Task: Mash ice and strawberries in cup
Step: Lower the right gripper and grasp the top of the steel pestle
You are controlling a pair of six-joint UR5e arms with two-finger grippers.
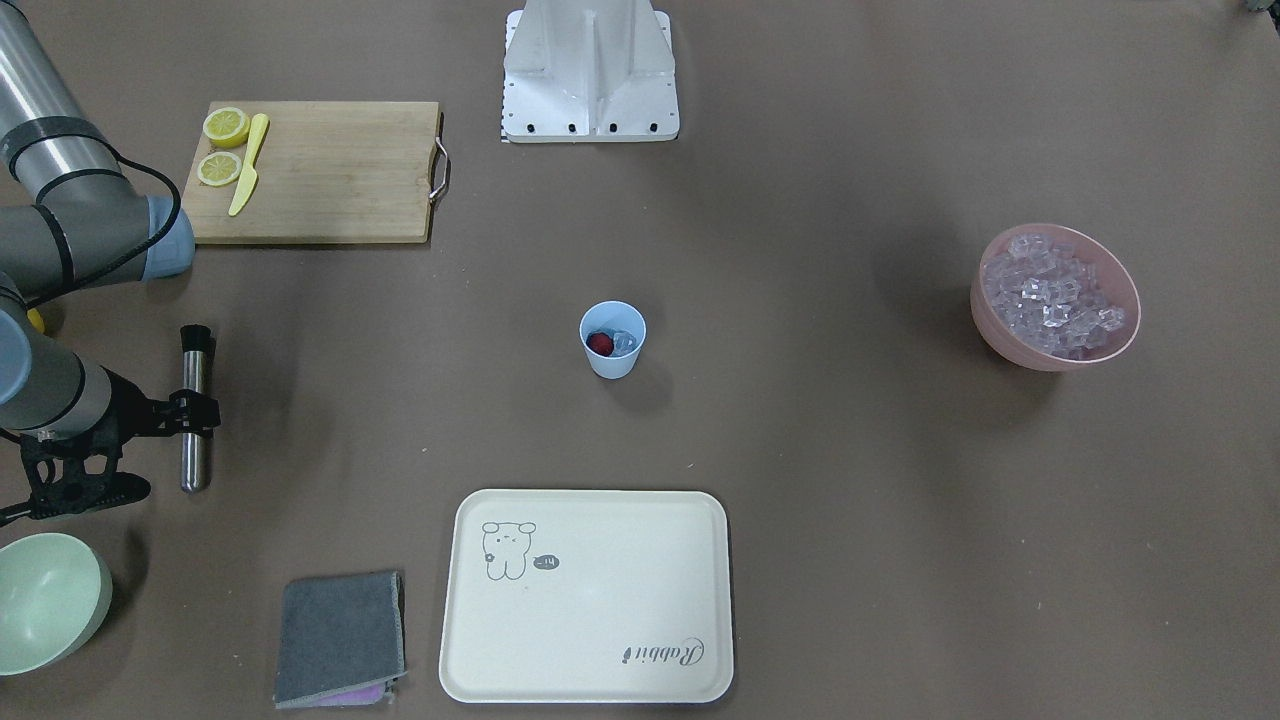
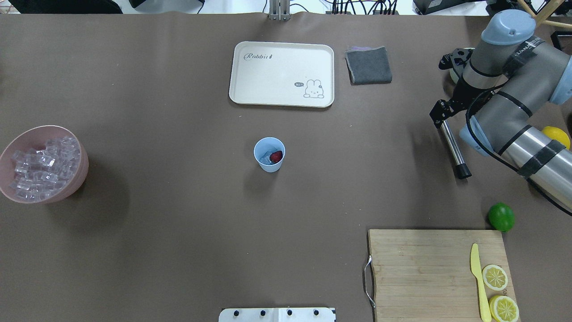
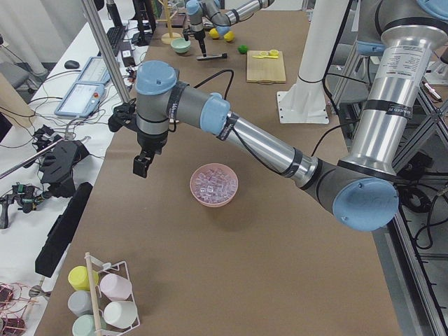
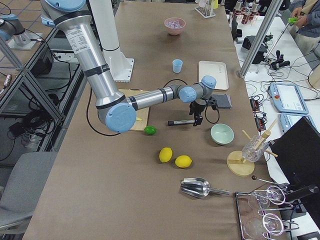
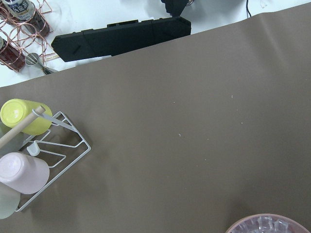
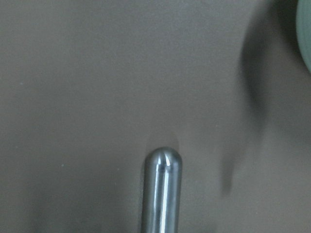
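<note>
The light-blue cup (image 1: 612, 340) stands upright mid-table, also in the overhead view (image 2: 269, 154). Inside lie a red strawberry (image 1: 600, 343) and clear ice (image 1: 625, 342). My right gripper (image 1: 195, 412) is open just above a steel muddler (image 1: 195, 455) with a black end, lying on the table, far to the cup's side (image 2: 440, 117). The muddler's rounded tip shows at the bottom of the right wrist view (image 6: 163, 194). My left gripper (image 3: 142, 166) hangs beyond a pink bowl (image 3: 194, 189) of ice cubes; I cannot tell if it is open or shut.
A cream tray (image 1: 600, 600) and a grey cloth (image 1: 340, 635) lie across from the robot. A cutting board (image 1: 330, 170) carries lemon halves and a yellow knife. A pale green bowl (image 1: 45, 600), a lime (image 2: 501, 217) and a lemon (image 2: 556, 136) are near the right arm.
</note>
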